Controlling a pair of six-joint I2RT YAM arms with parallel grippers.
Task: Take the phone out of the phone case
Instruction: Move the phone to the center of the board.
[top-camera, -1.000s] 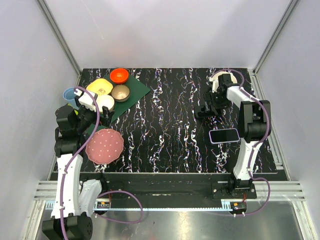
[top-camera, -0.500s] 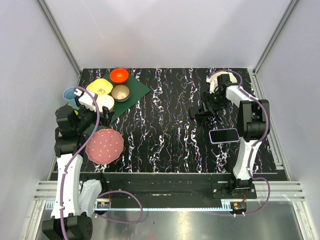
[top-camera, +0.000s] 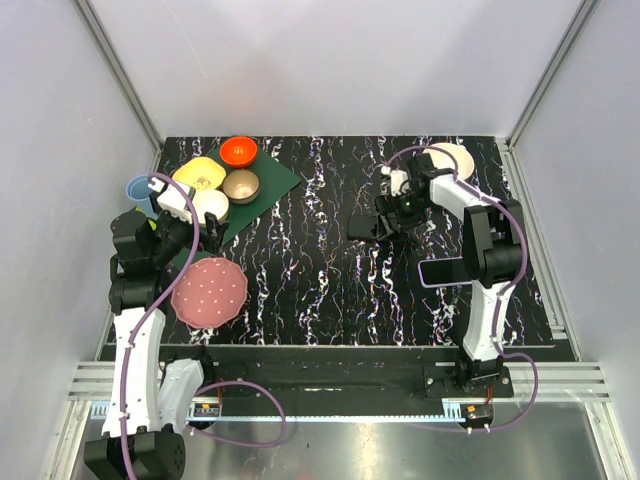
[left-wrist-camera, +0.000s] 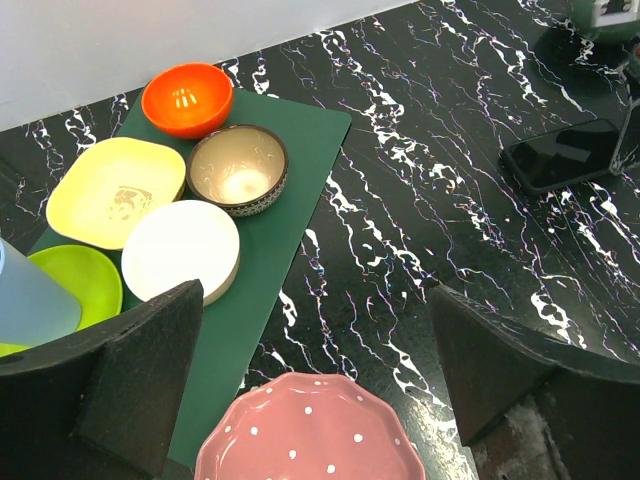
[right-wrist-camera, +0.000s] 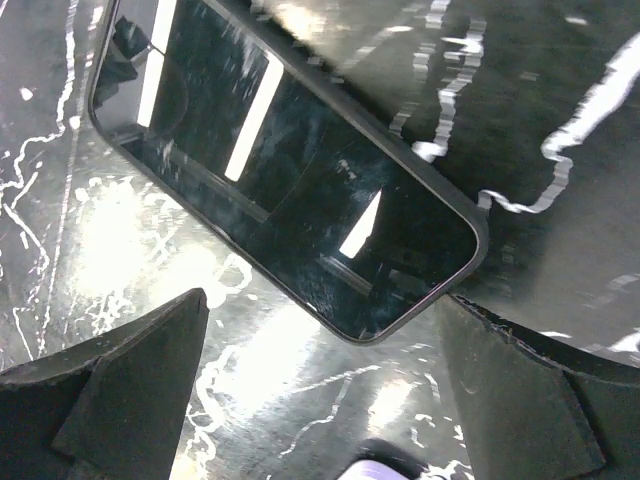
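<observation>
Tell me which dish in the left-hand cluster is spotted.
The pink plate, lowest of the cluster in the top view: it alone carries white dots. The orange bowl, yellow dish and white plate have none.

The counter (top-camera: 320, 280) is a black slab with white marble veining, enclosed by pale walls on three sides.

Items resting directly on it:
- A green mat (top-camera: 268, 190) lies flat at the far left and carries a group of dishes.
- A pink plate (top-camera: 208, 291) with white dots sits near the left front, just beside the mat's near end.
- A blue cup (top-camera: 138, 187) stands at the left edge.
- A white dish (top-camera: 455, 158) sits in the far right corner.
- A phone (top-camera: 447, 271) lies flat, screen up, on the right side.
- A dark glossy slab (right-wrist-camera: 280, 170) with rounded corners lies flat in the right wrist view; whether it is that phone cannot be told.
</observation>
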